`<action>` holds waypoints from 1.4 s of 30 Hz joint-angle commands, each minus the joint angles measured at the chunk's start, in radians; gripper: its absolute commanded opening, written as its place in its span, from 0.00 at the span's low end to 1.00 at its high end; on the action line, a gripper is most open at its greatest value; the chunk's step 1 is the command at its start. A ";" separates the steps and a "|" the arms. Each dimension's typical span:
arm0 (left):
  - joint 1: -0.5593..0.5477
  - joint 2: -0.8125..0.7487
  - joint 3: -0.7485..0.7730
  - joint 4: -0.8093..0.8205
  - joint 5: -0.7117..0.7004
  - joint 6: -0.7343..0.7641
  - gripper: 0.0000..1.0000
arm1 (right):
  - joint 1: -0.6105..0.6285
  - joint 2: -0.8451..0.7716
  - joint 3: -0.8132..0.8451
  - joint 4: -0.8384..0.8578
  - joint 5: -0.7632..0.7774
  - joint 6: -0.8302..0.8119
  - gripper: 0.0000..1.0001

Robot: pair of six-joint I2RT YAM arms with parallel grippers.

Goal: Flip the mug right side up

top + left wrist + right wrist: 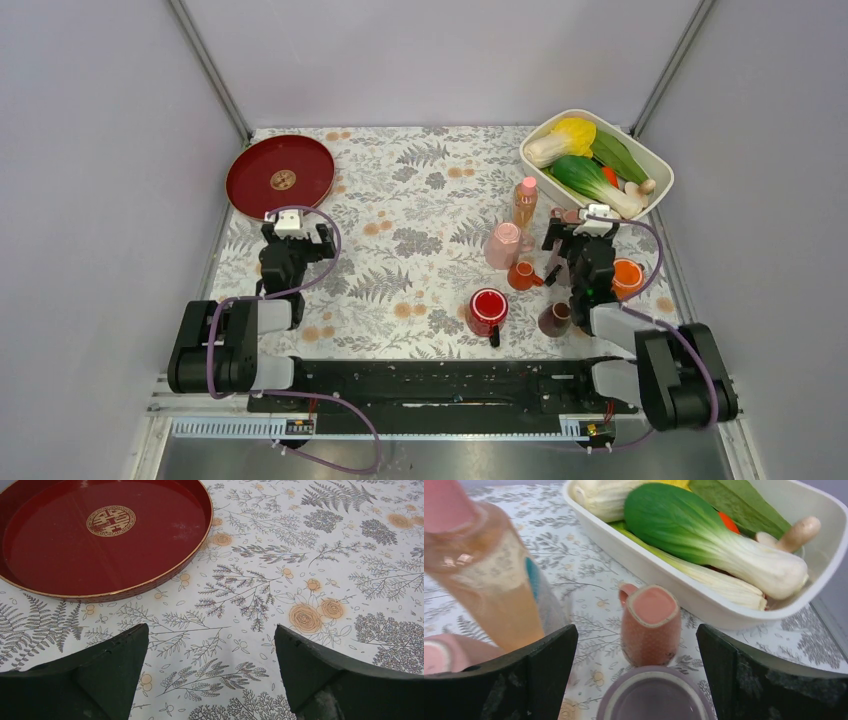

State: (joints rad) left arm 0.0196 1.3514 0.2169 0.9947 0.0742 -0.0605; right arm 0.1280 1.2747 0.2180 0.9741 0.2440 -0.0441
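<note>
The mug (503, 245) is pale pink and tapered and stands right of the table's middle, apparently mouth down, beside a peach bottle (525, 200). In the right wrist view only a pink sliver of the mug (446, 655) shows at the lower left, behind my left finger. My right gripper (580, 228) hangs open to the right of the mug, with nothing held. Its jaws (634, 635) frame a small upturned pink cup (651, 625) and a greyish-mauve cup base (656, 697). My left gripper (297, 235) is open over bare cloth (210, 635), far left of the mug.
A red round tray (280, 177) (100, 535) lies at the back left. A white basin of vegetables (655, 160) (724, 605) sits at the back right. A glossy red mug (487, 310), a small orange cup (522, 275), a dark cup (555, 318) and an orange cup (627, 277) crowd the right arm.
</note>
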 commanded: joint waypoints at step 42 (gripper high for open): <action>-0.008 -0.137 0.902 -1.690 0.421 0.139 0.99 | 0.817 0.089 0.914 -1.957 0.016 0.655 0.99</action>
State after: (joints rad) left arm 0.0124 1.2579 1.1152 -0.6922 0.4793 0.0818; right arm 0.9344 1.3762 1.0935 -0.9894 0.2344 0.6102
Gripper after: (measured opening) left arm 0.988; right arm 0.985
